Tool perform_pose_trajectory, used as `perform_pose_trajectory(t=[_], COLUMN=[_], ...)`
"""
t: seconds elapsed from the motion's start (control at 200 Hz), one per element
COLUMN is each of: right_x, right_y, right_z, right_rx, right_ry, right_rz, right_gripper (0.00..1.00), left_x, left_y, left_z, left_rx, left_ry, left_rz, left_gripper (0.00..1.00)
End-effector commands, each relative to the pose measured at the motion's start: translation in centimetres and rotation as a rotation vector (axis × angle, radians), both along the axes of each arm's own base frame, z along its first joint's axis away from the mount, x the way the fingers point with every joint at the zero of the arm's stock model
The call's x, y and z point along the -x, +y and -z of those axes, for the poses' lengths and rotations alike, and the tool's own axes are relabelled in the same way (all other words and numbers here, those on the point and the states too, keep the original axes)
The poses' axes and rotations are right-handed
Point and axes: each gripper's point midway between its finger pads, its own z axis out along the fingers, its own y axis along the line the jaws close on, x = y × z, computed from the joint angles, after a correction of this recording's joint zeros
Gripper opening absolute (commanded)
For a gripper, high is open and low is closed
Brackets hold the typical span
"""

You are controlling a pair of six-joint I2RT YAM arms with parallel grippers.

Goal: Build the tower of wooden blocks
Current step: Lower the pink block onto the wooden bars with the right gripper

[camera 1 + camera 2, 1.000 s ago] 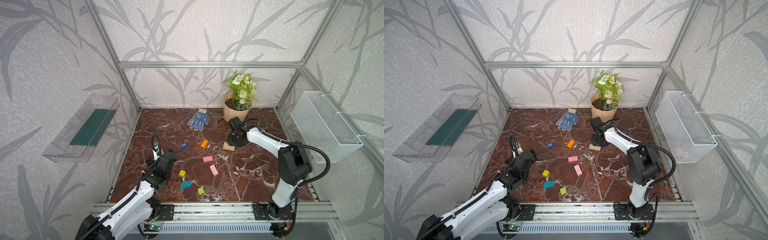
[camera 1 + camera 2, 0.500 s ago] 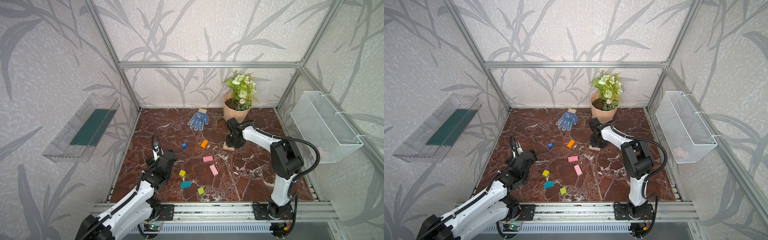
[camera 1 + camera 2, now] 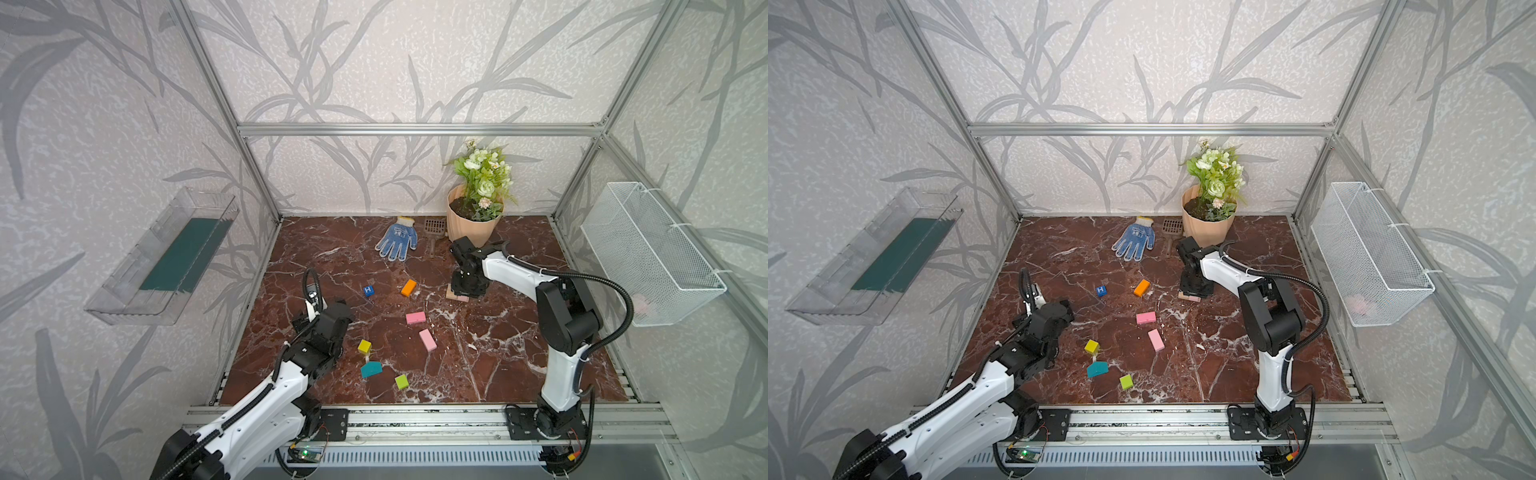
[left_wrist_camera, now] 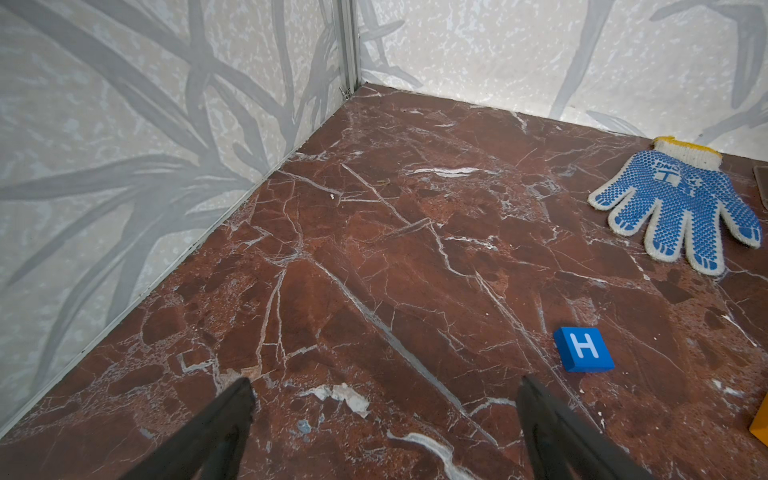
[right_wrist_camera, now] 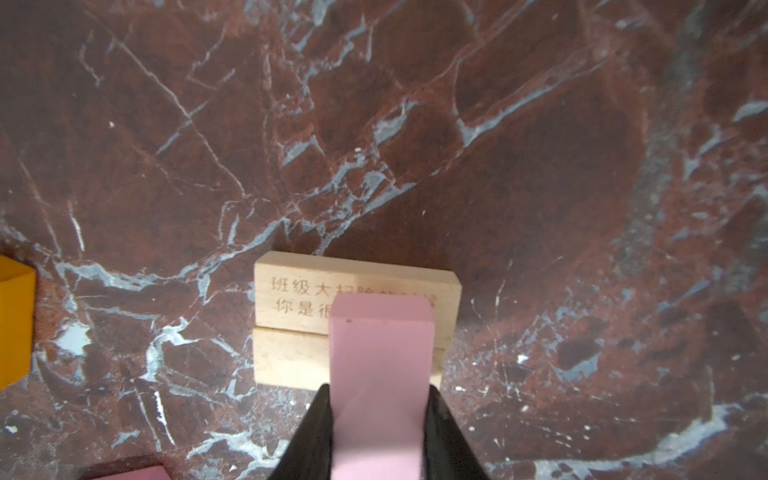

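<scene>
Two tan blocks (image 5: 291, 291) lie side by side on the marble floor, the wood block tower's base (image 3: 457, 296). My right gripper (image 5: 379, 415) is shut on a pink block (image 5: 380, 365), held just above and across them; whether it touches them I cannot tell. Loose wood blocks lie to the left: an orange oblong (image 3: 408, 287), the blue "H" cube (image 3: 368, 290), two pink oblongs (image 3: 415, 318), a yellow cube (image 3: 364, 346), the teal piece (image 3: 371, 369) and a lime cube (image 3: 401, 381). My left gripper (image 4: 384, 399) stands open and empty, short of the blue "H" cube (image 4: 584, 349).
A blue dotted glove (image 3: 397, 243), a small brown scoop (image 3: 434, 232) and a peach flowerpot (image 3: 473, 224) sit along the back wall, the pot close behind my right gripper. A wire basket (image 3: 648, 253) hangs on the right wall, a clear tray (image 3: 166, 257) on the left.
My right arm's elbow has swung in and its gripper, still holding the pink block, has come down over the tan blocks. The left arm has stayed put.
</scene>
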Motion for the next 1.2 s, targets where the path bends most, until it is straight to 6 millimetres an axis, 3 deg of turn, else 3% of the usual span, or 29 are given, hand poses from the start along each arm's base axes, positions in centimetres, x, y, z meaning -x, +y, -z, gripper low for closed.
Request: perform_pose_trajectory(t=[0.0,1.195], right_x=[-0.5,-0.9], right_y=[-0.1,-0.3], right_z=[-0.9,0.3], right_rx=[0.006,0.022], right_ry=[-0.015,0.005], right_rz=[0.017,0.061], right_gripper=[0.22,0.22], left_x=[-0.4,-0.4], left_y=[0.0,0.0], left_z=[-1.4,-1.4], left_rx=[0.020,0.022], left_ry=[-0.042,-0.042], left_rz=[-0.019,-0.016], left_gripper=[0.98,0.98])
